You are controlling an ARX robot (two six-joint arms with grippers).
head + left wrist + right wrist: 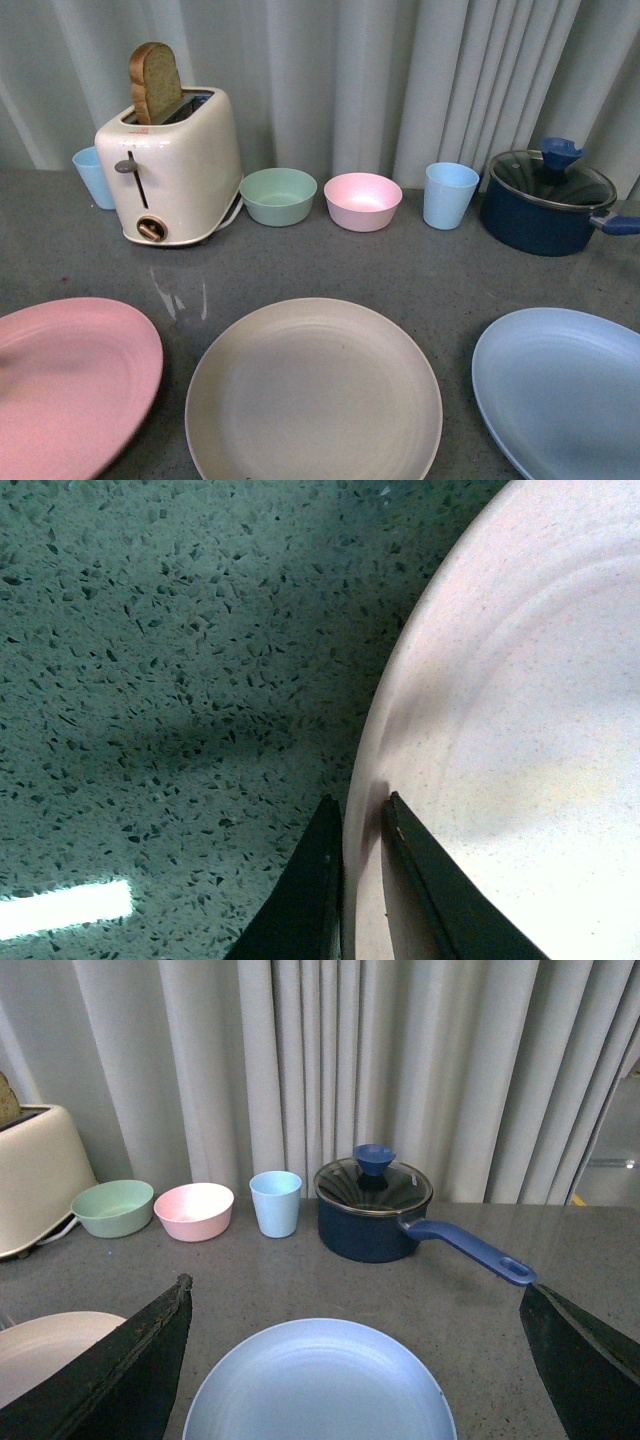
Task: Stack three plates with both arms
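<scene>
Three plates are lying apart in a row along the near edge of the grey table (420, 270): the pink plate (70, 385) at left, the beige plate (313, 395) in the middle, the blue plate (565, 390) at right. None is resting on another and none is touching its neighbour.

Judgement: stacking is not yet done. All three placements are outstanding, and the work is standing at the first pickup.

The left gripper (360, 802) is straddling the pink plate's rim. Its fingers (420, 870) are drawn narrow, one outside the edge and one over the inner face, and they appear to be clamping the rim. Whether the plate is leaving the table cannot be told.

The right gripper (352, 1295) is hanging above the near side of the blue plate with its fingers (120, 1370) spread wide. It is touching nothing and carrying nothing.

Along the far side, before a pale curtain (400, 80), are standing a toaster (172, 165) with a bread slice (155, 82) in it, a green bowl (278, 195), a pink bowl (363, 200), a blue cup (450, 195) and a lidded blue pot (548, 203), all well apart from the plates. Neither arm is showing in the front view.
</scene>
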